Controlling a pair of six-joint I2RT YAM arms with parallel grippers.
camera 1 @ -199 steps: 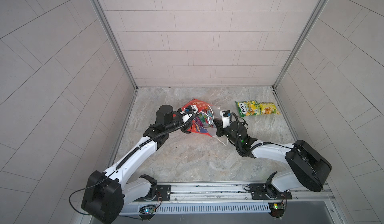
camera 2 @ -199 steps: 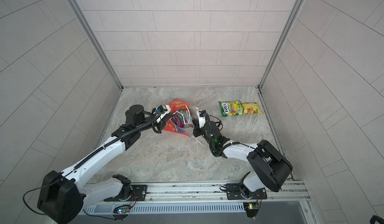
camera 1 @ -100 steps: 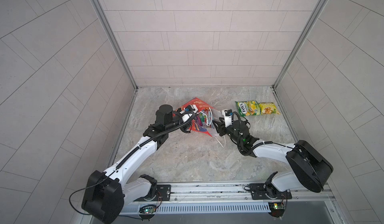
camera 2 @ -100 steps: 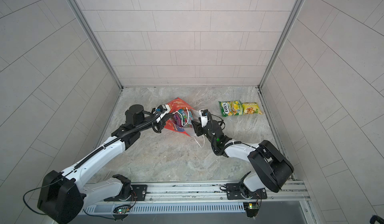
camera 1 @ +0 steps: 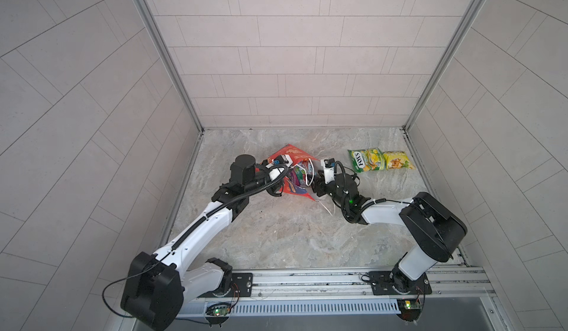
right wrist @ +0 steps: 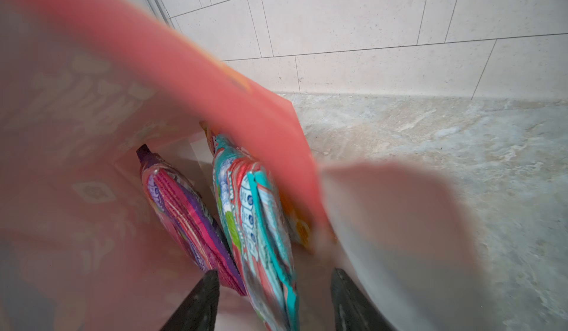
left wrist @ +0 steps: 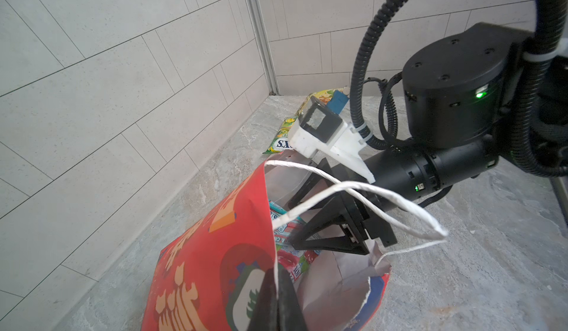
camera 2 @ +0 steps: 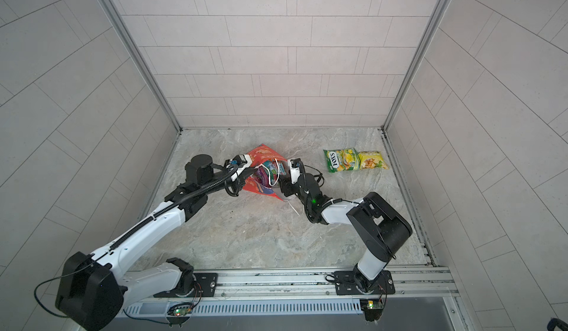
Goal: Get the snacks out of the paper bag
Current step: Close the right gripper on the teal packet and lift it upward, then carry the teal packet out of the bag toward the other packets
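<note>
The red paper bag (camera 1: 293,155) (camera 2: 261,154) lies tilted on the marble floor, its mouth toward the right arm. My left gripper (left wrist: 278,271) (camera 1: 284,179) is shut on the bag's red rim (left wrist: 215,246). My right gripper (right wrist: 273,275) (camera 1: 313,185) is open inside the mouth. A teal snack packet (right wrist: 255,215) stands on edge between its fingers without being pinched. A purple-pink packet (right wrist: 184,215) is beside it and an orange one (right wrist: 296,225) behind. A green packet (camera 1: 365,160) and a yellow packet (camera 1: 398,160) lie outside on the floor.
The bag's white cord handles (left wrist: 368,191) loop over the right gripper's fingers (left wrist: 325,221). The two loose packets (camera 2: 341,159) (camera 2: 372,159) lie near the back right corner, close to the right wall. Tiled walls close in three sides.
The right gripper has opened and pushed left into the bag's mouth. The left gripper has kept its hold on the rim in the same place.
</note>
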